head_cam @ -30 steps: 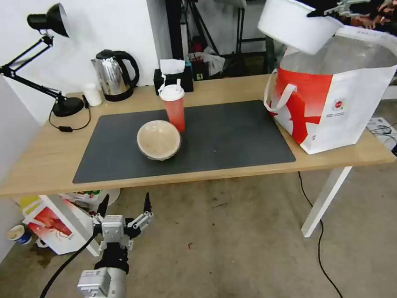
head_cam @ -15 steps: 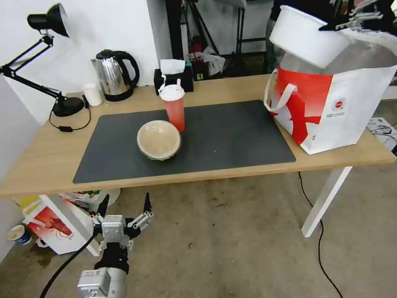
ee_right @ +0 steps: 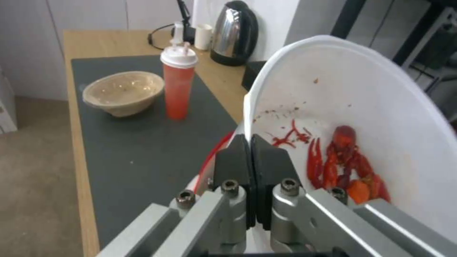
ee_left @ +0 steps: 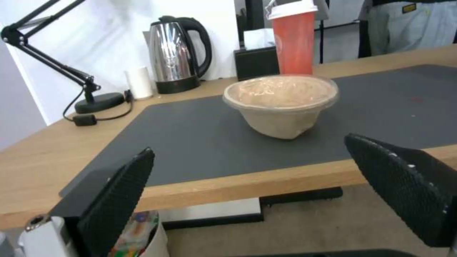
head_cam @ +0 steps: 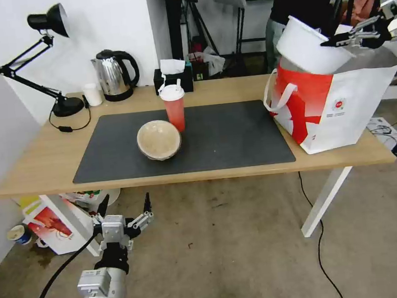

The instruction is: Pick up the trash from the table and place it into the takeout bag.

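Jaws of the right gripper (ee_right: 251, 162) are pinched tight on the rim of the white round plastic bowl (head_cam: 308, 47), tilted over the red-and-white takeout bag (head_cam: 339, 102) mouth (crayfish shells (ee_right: 345, 164) could slide out), while the left gripper (head_cam: 124, 217) idles wide open in front of the table (head_cam: 35, 160).

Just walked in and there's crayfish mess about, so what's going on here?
The robot is clearing the table. Its right claw is shut on the rim of a white bowl of crayfish shells, tilted at the mouth of the takeout bag. The red cup and beige bowl sit on the grey mat. The left claw hangs open in front of the table edge.
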### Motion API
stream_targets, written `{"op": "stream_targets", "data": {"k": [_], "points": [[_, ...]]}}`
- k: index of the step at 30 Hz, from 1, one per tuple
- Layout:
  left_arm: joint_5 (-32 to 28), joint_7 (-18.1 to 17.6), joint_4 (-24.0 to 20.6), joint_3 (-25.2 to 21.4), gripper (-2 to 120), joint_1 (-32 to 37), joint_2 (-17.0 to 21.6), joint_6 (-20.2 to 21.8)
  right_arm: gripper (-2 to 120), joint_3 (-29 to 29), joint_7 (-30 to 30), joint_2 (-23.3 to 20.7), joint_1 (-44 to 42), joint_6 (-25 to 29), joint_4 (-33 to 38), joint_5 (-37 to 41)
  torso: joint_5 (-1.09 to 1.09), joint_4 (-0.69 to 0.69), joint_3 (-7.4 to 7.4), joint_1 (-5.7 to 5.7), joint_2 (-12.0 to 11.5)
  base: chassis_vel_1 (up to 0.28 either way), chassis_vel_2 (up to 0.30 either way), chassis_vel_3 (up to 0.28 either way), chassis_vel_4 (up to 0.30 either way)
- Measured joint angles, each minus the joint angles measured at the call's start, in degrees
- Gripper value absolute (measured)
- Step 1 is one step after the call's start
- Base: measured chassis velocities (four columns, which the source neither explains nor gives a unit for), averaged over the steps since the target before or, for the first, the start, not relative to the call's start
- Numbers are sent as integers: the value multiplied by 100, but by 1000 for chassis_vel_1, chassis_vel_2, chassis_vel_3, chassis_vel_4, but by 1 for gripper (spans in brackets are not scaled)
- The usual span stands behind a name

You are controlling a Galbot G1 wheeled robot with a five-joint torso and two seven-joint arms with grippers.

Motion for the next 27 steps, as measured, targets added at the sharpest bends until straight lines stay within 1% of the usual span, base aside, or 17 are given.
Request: {"op": "stream_targets", "data": {"k": [4, 7, 21, 22, 23, 26, 27], "points": [[0, 0, 0, 0, 100, 0, 0, 0, 0, 204, 2, 45, -204, 2, -93, -83, 0, -2, 0, 0, 0, 0, 0, 0, 0], [0, 0, 0, 0, 100, 0, 0, 0, 0, 297, 44, 91, -340, 2, -142, -97, 0, 0, 0, 0, 0, 0, 0, 0, 0], [0, 0, 0, 0, 100, 0, 0, 0, 0, 450, 173, 131, -660, 60, -90, -116, 0, -1, 0, 0, 0, 0, 0, 0, 0], [0, 0, 0, 0, 100, 0, 0, 0, 2, 453, 182, 131, -674, 67, -79, -116, 0, -1, 0, 0, 0, 0, 0, 0, 0], [0, 0, 0, 0, 100, 0, 0, 0, 2, 453, 182, 131, -674, 67, -79, -116, 0, -1, 0, 0, 0, 0, 0, 0, 0], [0, 0, 0, 0, 100, 0, 0, 0, 15, 462, 193, 128, -691, 73, -66, -128, -1, 0, 0, 0, 0, 0, 0, 0, 0], [0, 0, 0, 0, 100, 0, 0, 0, 15, 462, 193, 128, -691, 73, -66, -128, -1, 0, 0, 0, 0, 0, 0, 0, 0]]}}
